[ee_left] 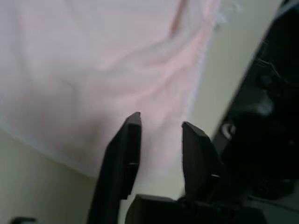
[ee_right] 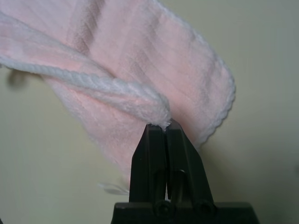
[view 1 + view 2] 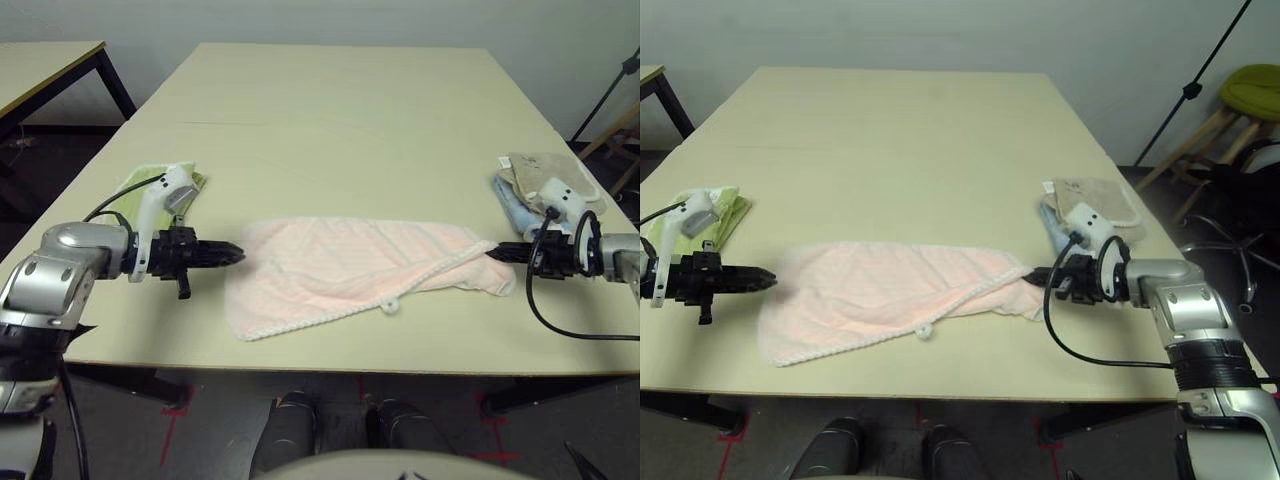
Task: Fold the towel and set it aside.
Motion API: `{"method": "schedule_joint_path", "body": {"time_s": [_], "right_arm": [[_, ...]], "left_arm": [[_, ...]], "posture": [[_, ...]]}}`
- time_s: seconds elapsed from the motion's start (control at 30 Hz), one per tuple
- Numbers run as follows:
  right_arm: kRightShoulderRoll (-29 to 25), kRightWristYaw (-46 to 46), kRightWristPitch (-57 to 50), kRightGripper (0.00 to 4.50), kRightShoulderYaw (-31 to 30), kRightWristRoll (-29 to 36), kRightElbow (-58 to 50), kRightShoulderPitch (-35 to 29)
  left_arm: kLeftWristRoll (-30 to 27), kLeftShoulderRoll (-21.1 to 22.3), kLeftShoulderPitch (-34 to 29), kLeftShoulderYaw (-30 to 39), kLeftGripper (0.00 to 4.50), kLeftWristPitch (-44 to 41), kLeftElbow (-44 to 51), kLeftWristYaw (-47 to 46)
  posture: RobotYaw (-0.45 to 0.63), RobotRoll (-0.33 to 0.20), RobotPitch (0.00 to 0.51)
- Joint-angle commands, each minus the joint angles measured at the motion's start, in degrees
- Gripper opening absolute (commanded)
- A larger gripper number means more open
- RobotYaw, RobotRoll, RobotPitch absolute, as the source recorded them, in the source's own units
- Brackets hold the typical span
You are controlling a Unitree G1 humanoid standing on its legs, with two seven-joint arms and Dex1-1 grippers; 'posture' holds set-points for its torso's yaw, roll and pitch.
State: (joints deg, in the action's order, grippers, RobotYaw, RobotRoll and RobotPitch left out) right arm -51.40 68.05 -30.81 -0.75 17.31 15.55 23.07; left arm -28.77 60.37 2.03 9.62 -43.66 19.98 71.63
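Pink terry towel (image 3: 350,270), white corded edging, small loop at near edge, lies crumpled mid-table (image 3: 330,130); no writing legible. Right gripper (image 2: 161,126) pinches a corded corner at its right end. Left gripper (image 1: 161,123) spread, over the left end.

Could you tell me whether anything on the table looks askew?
Yes: the towel lies rumpled and unevenly folded, with its corded edge running diagonally across it. The right gripper pinches one corner; the left gripper is open beside it.
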Motion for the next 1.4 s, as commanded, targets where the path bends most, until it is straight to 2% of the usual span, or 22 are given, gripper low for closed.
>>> {"method": "schedule_joint_path", "body": {"time_s": [0.03,0.17,0.2,0.47,0.87,0.9,0.93,1.1,1.3,1.4], "right_arm": [[-0.4,-0.1,-1.7,0.0,1.2,1.0,-2.8,-0.9],[-0.4,-0.8,-3.9,0.0,1.9,2.1,-5.6,-1.8],[-0.4,-0.9,-4.3,0.0,2.1,2.2,-6.2,-1.9],[-0.1,-3.1,-8.3,0.0,3.8,4.8,-11.9,-4.4],[-0.1,-4.9,-10.8,0.0,5.1,6.7,-14.4,-4.2],[-0.1,-5.0,-10.9,0.0,5.1,6.8,-14.4,-4.1],[-0.1,-5.1,-11.0,0.0,5.1,6.9,-14.5,-4.0],[-0.1,-5.5,-11.3,0.0,4.9,7.4,-14.7,-3.6],[-0.3,-5.4,-11.8,0.0,5.0,7.9,-15.2,-3.8],[-0.5,-5.2,-12.0,0.0,5.2,8.2,-15.3,-3.8]], "left_arm": [[-1.7,2.3,-5.0,3.9,2.98,-2.4,6.2,-1.0],[2.2,3.1,-7.9,3.5,4.38,2.0,6.6,-3.8],[2.9,3.2,-8.1,3.1,4.45,3.3,6.3,-4.2],[9.1,5.2,-10.7,-2.4,4.45,10.7,4.9,-3.8],[15.6,2.7,-8.4,-10.7,4.45,13.4,2.5,-8.1],[15.9,2.5,-8.0,-11.0,4.06,13.2,2.2,-8.4],[16.1,2.4,-7.7,-11.3,3.89,13.1,1.9,-8.7],[16.5,2.4,-6.4,-12.3,2.09,12.0,0.7,-8.9],[12.2,2.5,-4.4,-10.7,0.03,8.1,1.3,-6.8],[5.8,1.9,-3.0,-8.0,0.01,2.4,2.8,-5.3]], "posture": [[0.12,0.0,0.125],[0.12,0.0,0.138],[0.12,0.0,0.138],[0.1,0.0,0.155],[0.09,0.0,0.155],[0.09,0.0,0.155],[0.09,0.0,0.149],[0.09,0.0,0.146],[0.1,0.0,0.147],[0.09,0.0,0.149]]}}
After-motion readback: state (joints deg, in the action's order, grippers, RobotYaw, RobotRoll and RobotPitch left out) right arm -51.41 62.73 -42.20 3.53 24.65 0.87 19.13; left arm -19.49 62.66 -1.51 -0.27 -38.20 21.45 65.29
